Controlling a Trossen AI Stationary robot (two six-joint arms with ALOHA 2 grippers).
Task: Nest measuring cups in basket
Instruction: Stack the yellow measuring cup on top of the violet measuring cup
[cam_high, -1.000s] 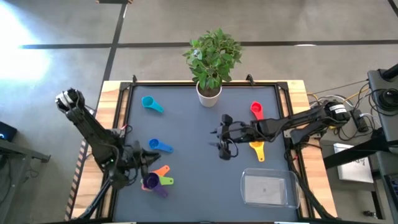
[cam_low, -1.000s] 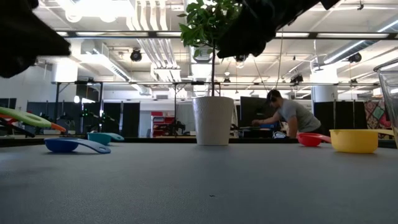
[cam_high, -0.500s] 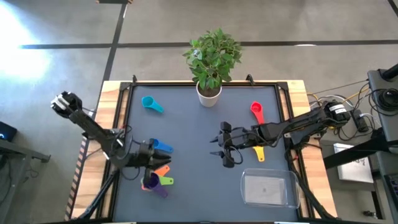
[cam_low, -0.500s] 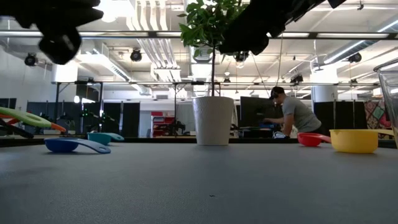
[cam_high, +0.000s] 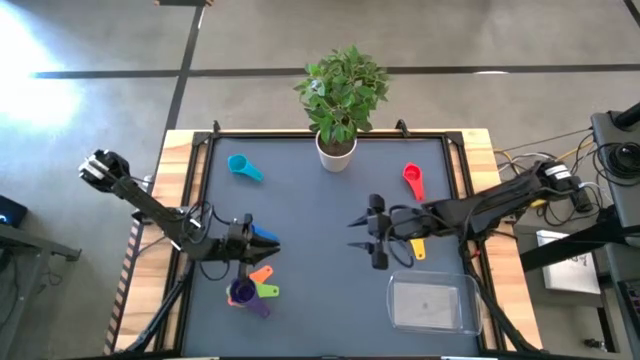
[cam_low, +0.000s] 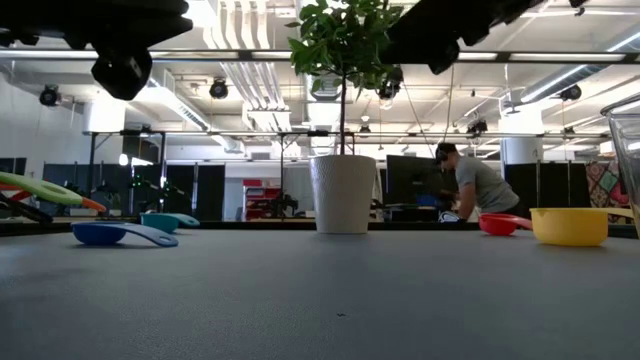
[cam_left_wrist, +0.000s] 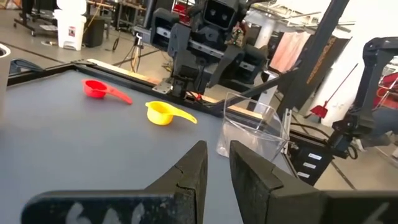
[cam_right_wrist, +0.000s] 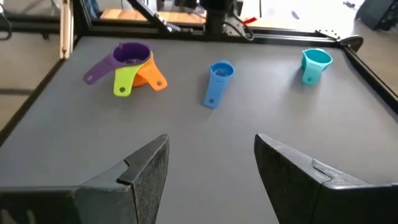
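Observation:
My left gripper (cam_high: 258, 242) (cam_left_wrist: 217, 162) hangs narrowly open and empty above the blue cup (cam_high: 270, 238) (cam_right_wrist: 216, 78), left of the table's middle. The purple cup (cam_high: 241, 292) (cam_right_wrist: 127, 56), green cup (cam_right_wrist: 122, 81) and orange cup (cam_high: 262, 273) lie bunched near it. The teal cup (cam_high: 243, 167) stands far left. My right gripper (cam_high: 362, 240) (cam_right_wrist: 211, 162) is partly open and empty, raised right of centre. The yellow cup (cam_high: 413, 245) (cam_left_wrist: 163, 113) lies partly under its arm, and the red cup (cam_high: 412, 178) lies beyond. The clear basket (cam_high: 432, 303) sits at the near right.
A white plant pot (cam_high: 337, 150) with a leafy plant stands at the middle of the far edge. A dark rail frames the grey table (cam_high: 320, 300), whose middle is bare. A person (cam_low: 475, 185) works in the room beyond.
My left gripper has risen from the purple, green and orange cups and moved toward the far edge and right, over the blue cup. My right gripper has shifted a little toward the near edge and right. The cups have stayed where they were.

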